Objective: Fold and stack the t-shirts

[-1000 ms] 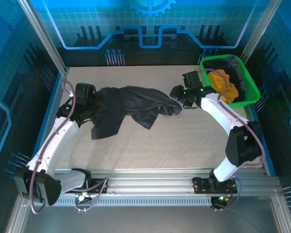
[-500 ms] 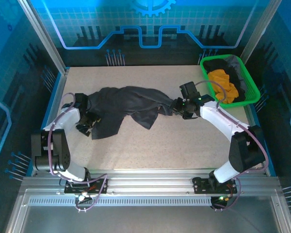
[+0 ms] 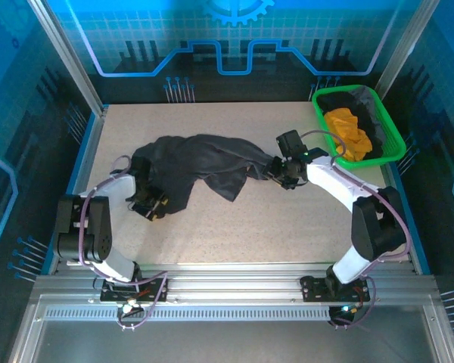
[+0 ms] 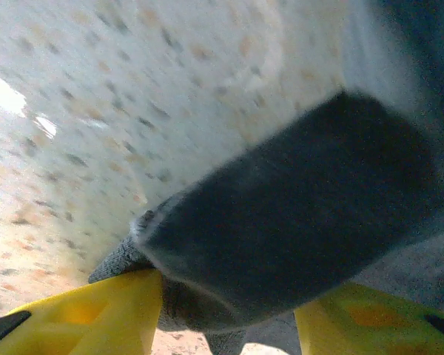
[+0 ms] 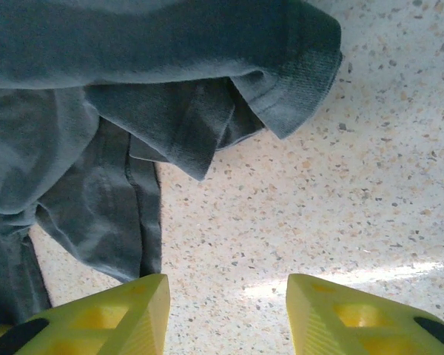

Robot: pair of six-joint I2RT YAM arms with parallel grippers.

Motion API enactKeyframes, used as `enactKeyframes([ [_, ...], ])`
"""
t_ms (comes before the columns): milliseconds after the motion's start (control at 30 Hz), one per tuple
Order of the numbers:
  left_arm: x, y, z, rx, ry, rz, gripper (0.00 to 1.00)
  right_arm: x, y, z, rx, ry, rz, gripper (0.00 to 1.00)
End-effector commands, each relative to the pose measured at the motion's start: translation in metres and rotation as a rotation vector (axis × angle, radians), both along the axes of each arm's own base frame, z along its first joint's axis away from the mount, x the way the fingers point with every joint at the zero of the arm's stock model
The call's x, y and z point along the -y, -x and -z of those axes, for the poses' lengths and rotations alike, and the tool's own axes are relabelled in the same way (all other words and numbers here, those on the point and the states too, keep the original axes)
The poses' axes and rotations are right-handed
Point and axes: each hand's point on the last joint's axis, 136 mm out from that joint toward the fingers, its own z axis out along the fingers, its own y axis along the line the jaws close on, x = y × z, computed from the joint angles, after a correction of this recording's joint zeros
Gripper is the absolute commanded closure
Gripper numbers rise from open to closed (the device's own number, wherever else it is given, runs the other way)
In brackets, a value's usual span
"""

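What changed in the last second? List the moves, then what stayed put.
The left arm folded back toward its base, carrying the left tool from the far left end of the charcoal t-shirt to its near left hem, open with fabric between its fingers. The right tool edged nearer, open at the shirt's right end. Unchanged: the green basket and the orange t-shirt in it.

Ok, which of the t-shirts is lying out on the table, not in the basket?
The large charcoal-black t-shirt, crumpled on the table; the orange t-shirt and the other dark t-shirt sit in the green basket.
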Motion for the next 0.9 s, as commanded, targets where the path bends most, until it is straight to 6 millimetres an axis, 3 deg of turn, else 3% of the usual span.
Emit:
enactKeyframes([
  [0, 0.034, 0.024, 0.019, -0.099, 0.068, 0.008, 0.48, -0.008, -0.001, -0.005, -0.014, -0.004, -0.023, 0.54],
  [167, 0.069, 0.023, 0.012, -0.084, 0.142, 0.006, 0.43, -0.006, -0.004, -0.007, -0.008, -0.001, -0.028, 0.54],
  [267, 0.085, 0.014, -0.012, -0.037, 0.195, 0.035, 0.4, -0.004, -0.004, -0.007, -0.007, 0.003, -0.037, 0.54],
  [367, 0.087, 0.008, -0.043, 0.034, 0.203, 0.067, 0.34, 0.0, -0.004, -0.006, -0.007, 0.013, -0.039, 0.54],
  [467, 0.074, 0.012, -0.074, 0.081, 0.133, 0.105, 0.3, 0.004, -0.003, -0.006, -0.006, 0.019, -0.037, 0.54],
  [600, 0.033, 0.028, -0.096, 0.1, -0.047, 0.103, 0.31, 0.003, -0.003, -0.005, -0.005, 0.018, -0.044, 0.54],
  [767, 0.003, 0.035, -0.076, 0.072, -0.03, -0.007, 0.42, -0.005, 0.0, -0.006, -0.001, 0.018, -0.079, 0.56],
  [867, 0.011, 0.023, -0.062, 0.072, 0.043, 0.007, 0.47, -0.014, 0.001, -0.01, 0.02, 0.015, -0.121, 0.56],
])
